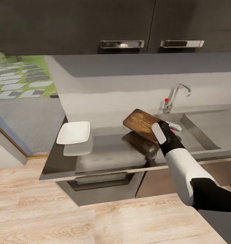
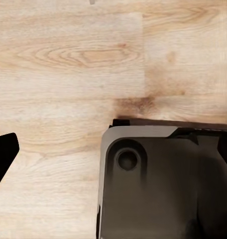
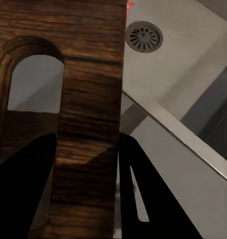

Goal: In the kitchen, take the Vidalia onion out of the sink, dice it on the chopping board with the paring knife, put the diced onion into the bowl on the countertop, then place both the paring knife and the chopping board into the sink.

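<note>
1. The right claw (image 1: 160,133) is pinching the chopping board (image 1: 142,124) at its handle end; in the right wrist view its two dark fingers (image 3: 143,194) are sitting either side of the strip of wood (image 3: 88,124) beside the slot.
2. The board is hanging tilted above the bench (image 1: 105,152), clear of the surface, with its reflection showing below it. It is sitting just at the nine o'clock side of the sink (image 1: 200,135).
3. Judging by the task, the step in hand is carrying the board over into the basin. To do it well, I would be swinging it toward three o'clock, keeping it high enough to pass the basin's raised edge, then lowering it flat near the drain (image 3: 143,36) before letting go.
4. The grip is on a narrow strip, so the board could be twisting in the claw; a slow, level move seems wise.
5. A small reddish thing (image 1: 172,126) is lying just past the claw on the sink side; it may be the paring knife, but it is too small to tell.
6. The tap (image 1: 176,96) with its red knob is standing at the basin's twelve o'clock edge, and the board should be staying clear of it.
7. The bowl (image 1: 74,132) is resting on the bench well apart, toward nine o'clock.
8. The left claw's state I cannot tell; the left wrist view is facing the wooden floor (image 2: 68,64).
9. No brand, label or writing is readable anywhere.
</note>
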`<state>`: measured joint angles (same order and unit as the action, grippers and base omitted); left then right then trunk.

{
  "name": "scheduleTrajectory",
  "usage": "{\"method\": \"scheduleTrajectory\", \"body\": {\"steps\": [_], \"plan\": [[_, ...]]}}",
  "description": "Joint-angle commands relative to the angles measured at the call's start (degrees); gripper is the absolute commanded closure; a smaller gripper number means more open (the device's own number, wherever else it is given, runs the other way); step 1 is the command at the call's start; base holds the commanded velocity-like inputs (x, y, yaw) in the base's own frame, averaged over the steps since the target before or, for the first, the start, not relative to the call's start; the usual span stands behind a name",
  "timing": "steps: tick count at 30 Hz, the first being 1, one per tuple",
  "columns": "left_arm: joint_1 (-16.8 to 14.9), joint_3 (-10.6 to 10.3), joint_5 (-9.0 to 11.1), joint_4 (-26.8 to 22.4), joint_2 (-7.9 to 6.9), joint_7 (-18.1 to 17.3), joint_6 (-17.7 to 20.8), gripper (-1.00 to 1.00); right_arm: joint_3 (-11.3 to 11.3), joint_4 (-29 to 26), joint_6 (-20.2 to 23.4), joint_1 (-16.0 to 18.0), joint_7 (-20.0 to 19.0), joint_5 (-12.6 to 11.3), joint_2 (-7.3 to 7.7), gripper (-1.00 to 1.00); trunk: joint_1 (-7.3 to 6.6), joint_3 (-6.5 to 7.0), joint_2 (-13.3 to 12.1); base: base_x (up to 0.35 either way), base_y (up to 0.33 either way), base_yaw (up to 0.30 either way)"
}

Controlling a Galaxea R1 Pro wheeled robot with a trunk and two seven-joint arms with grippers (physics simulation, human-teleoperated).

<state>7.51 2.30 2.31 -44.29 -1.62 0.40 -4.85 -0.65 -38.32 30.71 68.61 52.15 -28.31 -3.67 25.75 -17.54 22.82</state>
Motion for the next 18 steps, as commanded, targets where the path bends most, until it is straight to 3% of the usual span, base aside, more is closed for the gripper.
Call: {"method": "scheduleTrajectory", "body": {"steps": [1, 5, 10, 18], "plan": [[0.03, -0.01, 0.24, -0.08, 0.0, 0.04, -0.06, -1.0, -0.06, -0.09, 0.4, 0.03, 0.27, -0.16, -0.01, 1.0, 0.03, -0.09, 0.1, 0.0, -0.288, 0.027], [0.03, -0.01, 0.24, 0.03, -0.02, 0.04, -0.07, -1.0, 0.5, -0.09, 1.12, 0.03, 0.2, -0.16, -0.13, 1.0, 0.03, -0.09, 0.1, 0.0, -0.201, 0.01], [0.03, -0.01, 0.24, 0.07, -0.01, 0.04, -0.07, -1.0, 1.81, -0.09, 1.81, 0.03, -0.04, -0.16, -0.33, 1.0, 0.03, -0.09, 0.1, 0.0, -0.035, 0.05], [0.04, -0.01, 0.24, 0.23, -0.01, 0.04, -0.07, -1.0, 2.1, -0.01, 1.98, 0.03, -3.88, -0.15, -0.34, 1.0, 0.03, -0.09, 0.1, 0.0, -0.028, 0.158]]}}
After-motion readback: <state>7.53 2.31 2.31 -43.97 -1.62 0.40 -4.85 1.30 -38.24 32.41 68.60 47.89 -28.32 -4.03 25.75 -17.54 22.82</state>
